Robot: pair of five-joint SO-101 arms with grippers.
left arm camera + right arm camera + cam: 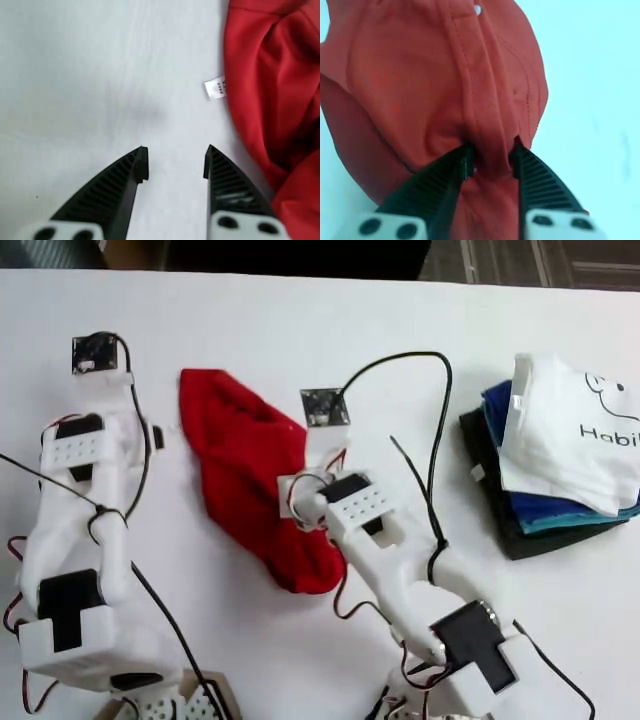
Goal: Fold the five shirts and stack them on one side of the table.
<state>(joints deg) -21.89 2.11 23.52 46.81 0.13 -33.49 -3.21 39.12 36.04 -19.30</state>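
The table (pixel 300 320) is a white surface whose far edge runs across the top of the high view. Bare surface lies open beyond both arms and between the red shirt and the stack. The red shirt (pixel 250 470) lies crumpled near the middle of the table, between the left arm (pixel 80 530) and the right arm (pixel 400 560), and the right arm's wrist stands over its nearer part. The stack (pixel 545 470) of folded shirts sits on the right side of the table, well apart from the red shirt. It has a white shirt (pixel 570 430) on top, a blue shirt (pixel 497 405) and a teal shirt (pixel 575 520) beneath, and a black shirt (pixel 520 538) at the bottom. The stack reaches the right border of the high view, so the table edge there cannot be determined. A black cable (pixel 410 355) arcs over the open surface between the red shirt and the stack. In the left wrist view, the left gripper (pixel 175 155) has its fingers spread over bare table and holds nothing. It sits just beside the red shirt's edge (pixel 270 90), where a small white label (pixel 215 88) projects onto the table. In the right wrist view, the right gripper (pixel 492 155) pinches a raised, seamed fold of the red shirt (pixel 445 75) between its fingers.
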